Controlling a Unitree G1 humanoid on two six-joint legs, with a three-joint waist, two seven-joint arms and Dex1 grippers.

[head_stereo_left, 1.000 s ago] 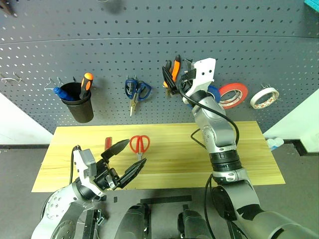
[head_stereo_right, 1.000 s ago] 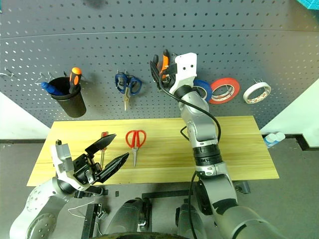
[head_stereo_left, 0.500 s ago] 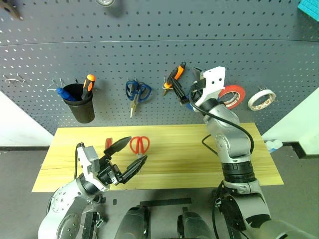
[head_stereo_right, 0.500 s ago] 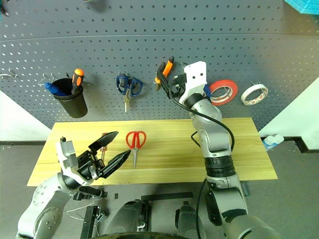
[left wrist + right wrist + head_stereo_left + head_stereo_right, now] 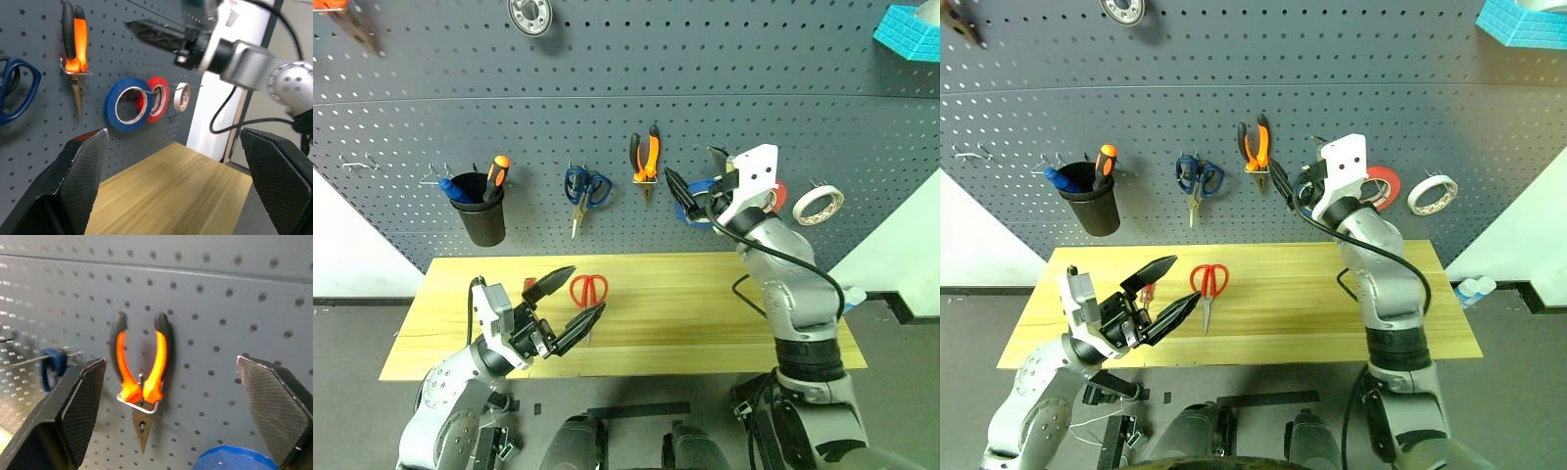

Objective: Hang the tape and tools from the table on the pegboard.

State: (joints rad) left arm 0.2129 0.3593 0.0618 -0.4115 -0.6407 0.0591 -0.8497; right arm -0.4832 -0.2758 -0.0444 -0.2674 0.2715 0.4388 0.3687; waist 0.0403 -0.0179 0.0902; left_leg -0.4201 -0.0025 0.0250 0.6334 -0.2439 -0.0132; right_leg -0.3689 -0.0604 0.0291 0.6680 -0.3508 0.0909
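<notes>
right wrist view: orange-and-black pliers [image 5: 141, 377]

No readable text, label, brand, number or sign anywhere
</notes>
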